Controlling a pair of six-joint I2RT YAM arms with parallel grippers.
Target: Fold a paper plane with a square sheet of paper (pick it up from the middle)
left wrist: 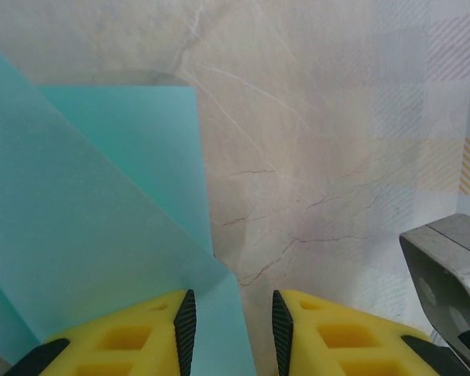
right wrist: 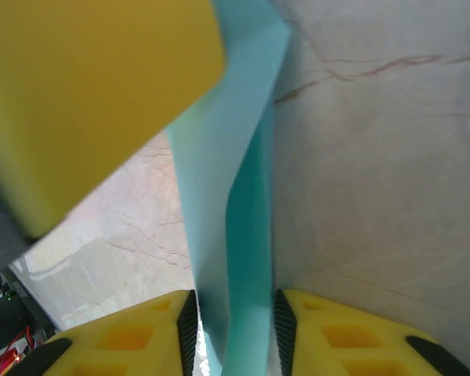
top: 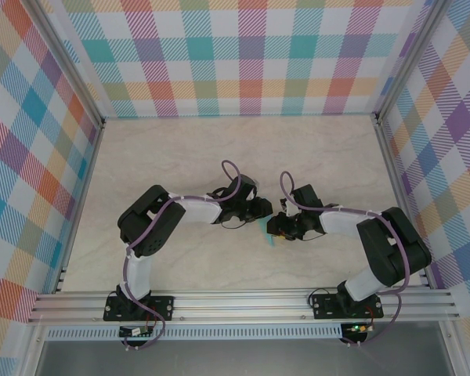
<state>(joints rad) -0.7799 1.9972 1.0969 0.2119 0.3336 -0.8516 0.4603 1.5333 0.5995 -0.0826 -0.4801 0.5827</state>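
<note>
Left gripper (left wrist: 231,315) first, right up close: its yellow fingers with black pads stand a narrow gap apart, and a corner of the sheet of paper (left wrist: 102,235) pokes into that gap face-on, flat to the camera and not pinched between the pads. Over to the right gripper (right wrist: 233,315): same narrow gap, and here the light-turquoise paper stands on edge between the pads and nearly fills the space, though I cannot tell whether the pads are actually pressing it. From this wrist the paper's long axis runs straight away from the fingers up the frame, leaning a touch to the right at the top, with a darker fold down its middle. A big blurred yellow block (right wrist: 94,94) looms beside it at upper left. From the left wrist the paper shows plain faces and a sharp diagonal crease running from upper left down to the corner at the fingers. A glossy grey part (left wrist: 446,270) sits low at the right edge. Beyond lies the pale marbled table (left wrist: 321,117). From above, both grippers meet near the table's middle with a turquoise sliver between them, and the plaid walls (top: 243,55) close off the far side.
</note>
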